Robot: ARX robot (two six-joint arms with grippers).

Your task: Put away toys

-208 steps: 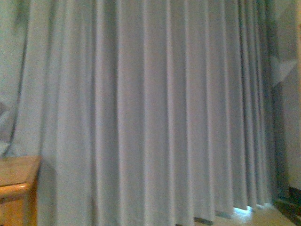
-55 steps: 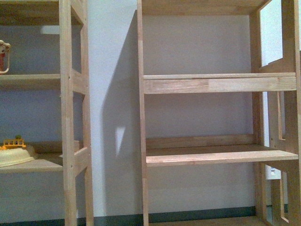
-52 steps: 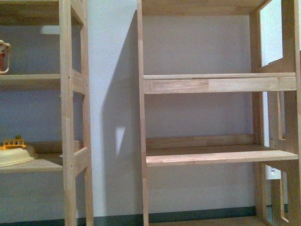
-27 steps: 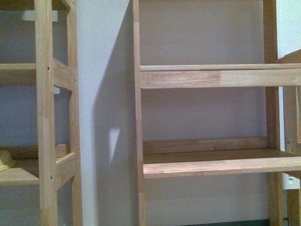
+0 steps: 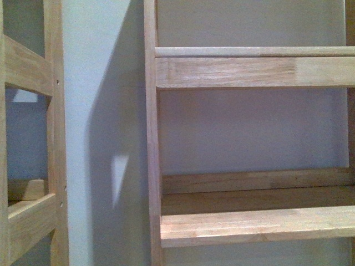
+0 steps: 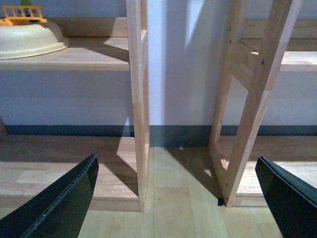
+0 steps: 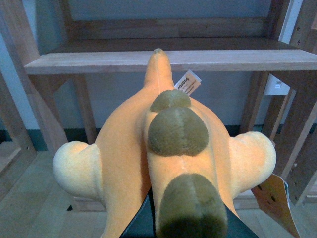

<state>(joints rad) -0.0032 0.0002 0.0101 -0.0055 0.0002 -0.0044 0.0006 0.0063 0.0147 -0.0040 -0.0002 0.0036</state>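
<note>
**Plush toy held up before the wooden shelf**

Pale wall [image 5: 105,66] backs two light wooden shelf units. The front view shows the right unit [image 5: 151,138] close up, with an upper shelf [image 5: 255,71] and a lower shelf [image 5: 255,224], both bare where they show. A post of the left unit [image 5: 55,138] stands at the edge of that view, with a strip of wall between the two units.

The right hand [image 7: 184,227] is closed around the plush toy [image 7: 124,163]. Only dark bits of its fingers [image 7: 141,225] show from under the soft body. The toy is orange-yellow with olive-brown patches [image 7: 177,130] in a row along its middle. A paler rounded limb sticks out on each side, and a narrow pointed end reaches toward a shelf board [image 7: 99,62]. It is off the floor and in front of that shelf, not on it. A white sewn label [image 7: 187,83] sits near the pointed end, and a card tag [image 7: 272,198] hangs by one limb.

The left hand [image 6: 176,161] is spread wide with nothing between its black fingers [image 6: 59,208]. It hangs over the wooden floor [image 6: 173,198] in front of the gap between the two units, near the dark skirting board [image 6: 69,130]. On a shelf of one unit in that view rests a cream bowl-shaped thing [image 6: 29,42] with a small orange fence-like piece [image 6: 22,14] on top
</note>
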